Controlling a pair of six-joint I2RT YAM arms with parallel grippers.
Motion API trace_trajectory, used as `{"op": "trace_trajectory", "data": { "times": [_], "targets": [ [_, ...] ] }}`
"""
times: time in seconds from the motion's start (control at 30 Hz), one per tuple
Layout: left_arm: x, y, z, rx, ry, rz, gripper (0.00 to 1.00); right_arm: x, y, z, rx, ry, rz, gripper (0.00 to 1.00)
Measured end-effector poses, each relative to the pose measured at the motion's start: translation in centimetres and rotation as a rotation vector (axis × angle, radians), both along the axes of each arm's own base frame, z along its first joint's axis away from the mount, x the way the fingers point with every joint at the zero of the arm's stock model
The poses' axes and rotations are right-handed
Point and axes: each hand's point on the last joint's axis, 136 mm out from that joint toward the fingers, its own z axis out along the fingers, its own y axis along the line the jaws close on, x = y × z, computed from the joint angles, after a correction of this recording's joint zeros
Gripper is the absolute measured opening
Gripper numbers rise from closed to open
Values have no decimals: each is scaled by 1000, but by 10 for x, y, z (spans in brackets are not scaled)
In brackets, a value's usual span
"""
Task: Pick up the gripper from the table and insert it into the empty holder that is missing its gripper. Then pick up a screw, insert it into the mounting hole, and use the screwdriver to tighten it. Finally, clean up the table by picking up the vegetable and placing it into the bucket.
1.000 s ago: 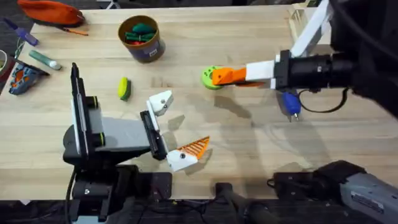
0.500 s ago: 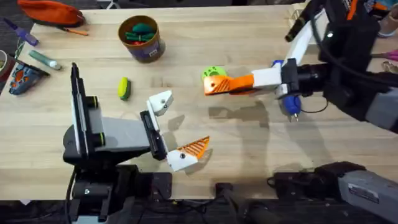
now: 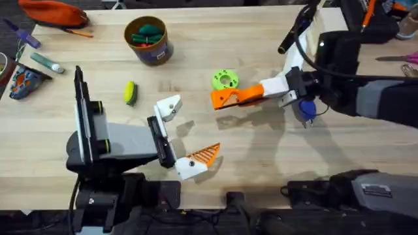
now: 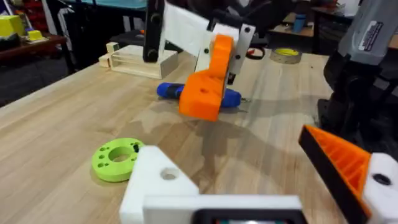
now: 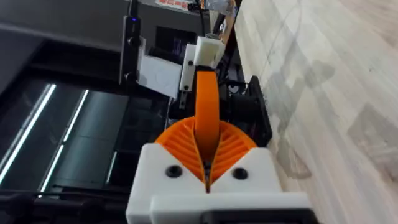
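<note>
Clamped shut between the pads of the right gripper (image 3: 253, 93), off the table and just beside the green disc (image 3: 225, 79): the orange finger (image 3: 225, 98). Probably light, stiff, smooth plastic (apt to pivot if bumped). Best pinched across the flat sides. Spread wide and holding nothing at the left gripper (image 3: 185, 134), bare holder (image 3: 168, 108) included.

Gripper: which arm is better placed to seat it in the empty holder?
Right. Its hand is shut on the gripper and points toward the empty holder, which sits on the left arm and probably cannot load itself.
</note>
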Motion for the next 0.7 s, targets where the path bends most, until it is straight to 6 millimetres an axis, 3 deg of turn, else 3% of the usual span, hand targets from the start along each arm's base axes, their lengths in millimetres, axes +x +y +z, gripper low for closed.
{"op": "trace_trajectory", "data": {
  "times": [0.2, 0.47, 0.7],
  "targets": [
    [0, 0, 0, 0, 0, 0, 987, 6, 1, -8, 8, 7, 11, 10],
    [0, 0, 0, 0, 0, 0, 987, 14, 5, 11, 26, -60, 22, 9],
    [0, 0, 0, 0, 0, 0, 987, 17, 15, -2, 22, -21, 57, 9]
  ]
}}
